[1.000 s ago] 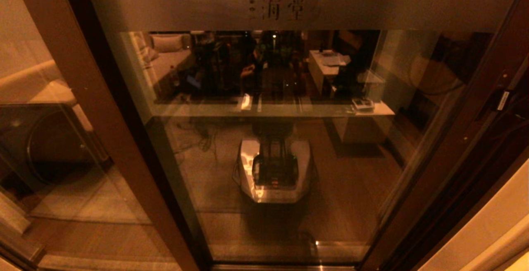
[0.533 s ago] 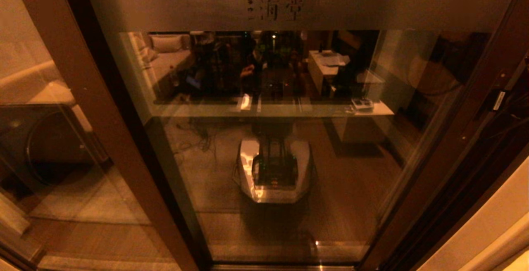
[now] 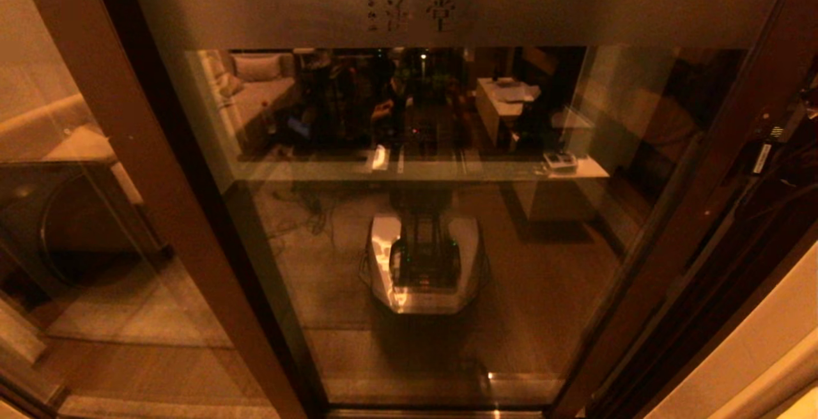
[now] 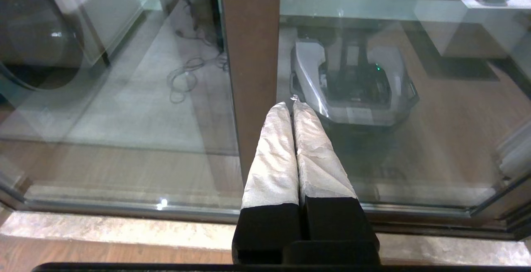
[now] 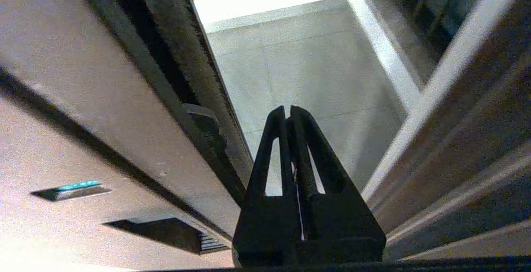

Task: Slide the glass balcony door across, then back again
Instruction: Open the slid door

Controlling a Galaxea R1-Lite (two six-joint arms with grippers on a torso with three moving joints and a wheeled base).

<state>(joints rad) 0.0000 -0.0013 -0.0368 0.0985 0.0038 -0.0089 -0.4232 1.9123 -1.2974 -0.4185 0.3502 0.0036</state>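
Glass balcony door point(image 3: 409, 214) beside right claw point(image 5: 289, 110)

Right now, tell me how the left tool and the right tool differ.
Covering: the left tool is wrapped in a pale cover; the right tool is bare black and slotted.
Place: the left tool points at a brown upright frame with glass on either side; the right tool sits in an open gap at the edge of the glass balcony door, pale floor beyond.
Shared: both are shut and hold nothing.
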